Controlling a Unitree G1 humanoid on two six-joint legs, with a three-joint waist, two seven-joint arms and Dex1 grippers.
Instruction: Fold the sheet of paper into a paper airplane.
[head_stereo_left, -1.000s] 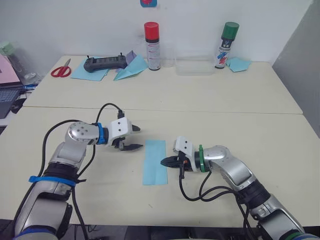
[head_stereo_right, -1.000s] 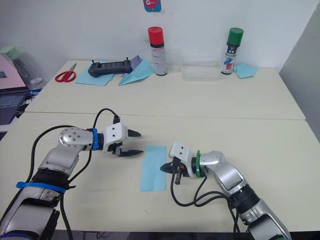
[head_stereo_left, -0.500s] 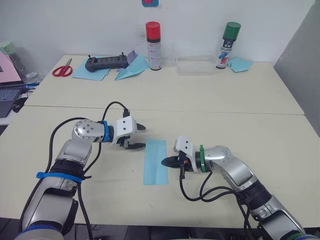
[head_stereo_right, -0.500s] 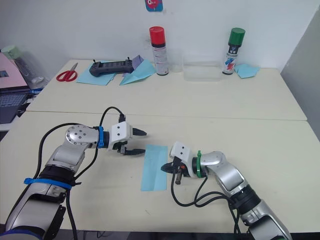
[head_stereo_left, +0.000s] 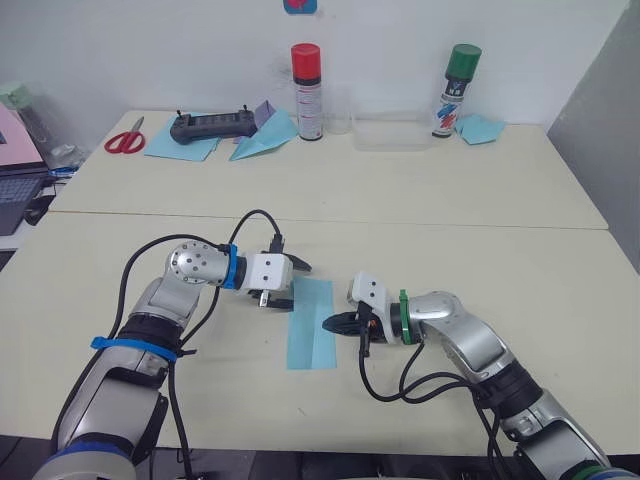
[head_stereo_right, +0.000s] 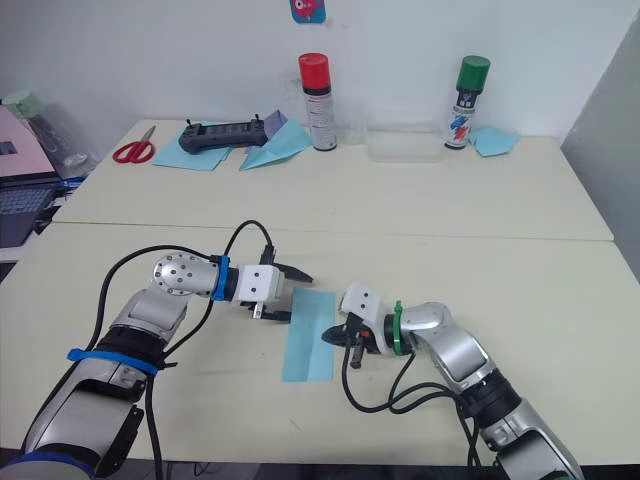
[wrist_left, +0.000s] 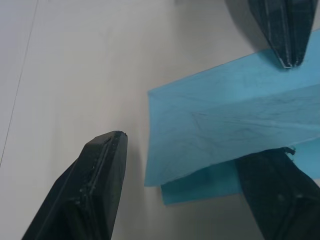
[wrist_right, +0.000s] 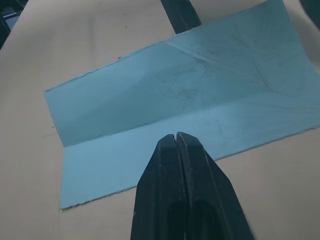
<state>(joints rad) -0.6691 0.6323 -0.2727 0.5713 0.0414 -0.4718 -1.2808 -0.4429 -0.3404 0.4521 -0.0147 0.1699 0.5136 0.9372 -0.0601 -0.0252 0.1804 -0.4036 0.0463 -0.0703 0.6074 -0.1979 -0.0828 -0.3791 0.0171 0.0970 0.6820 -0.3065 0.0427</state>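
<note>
The sheet of paper (head_stereo_left: 310, 322) is a light-blue rectangle folded lengthwise, lying flat on the near table between my two arms. My left gripper (head_stereo_left: 298, 286) stands open at its far-left corner; in the left wrist view the paper (wrist_left: 225, 125) reaches in between the two fingers (wrist_left: 95, 190), with its upper layer slightly raised. My right gripper (head_stereo_left: 327, 324) is shut, its tip resting on the paper's right edge about halfway along. In the right wrist view the closed fingertips (wrist_right: 176, 136) sit on the lower layer just beside the fold line of the paper (wrist_right: 170, 100).
Along the far table stand a red-capped spray can (head_stereo_left: 305, 90), a green-capped can (head_stereo_left: 452, 88) and a clear plastic box (head_stereo_left: 388, 132). A black controller (head_stereo_left: 210, 126), red scissors (head_stereo_left: 122, 138), a blue paper plane with a purple flap (head_stereo_left: 262, 135) and a blue scrap (head_stereo_left: 480, 128) lie there.
My left gripper has moved right, from a short way off the paper to its far-left corner, staying open. The right gripper has held still, and the paper's left part has lifted a little.
</note>
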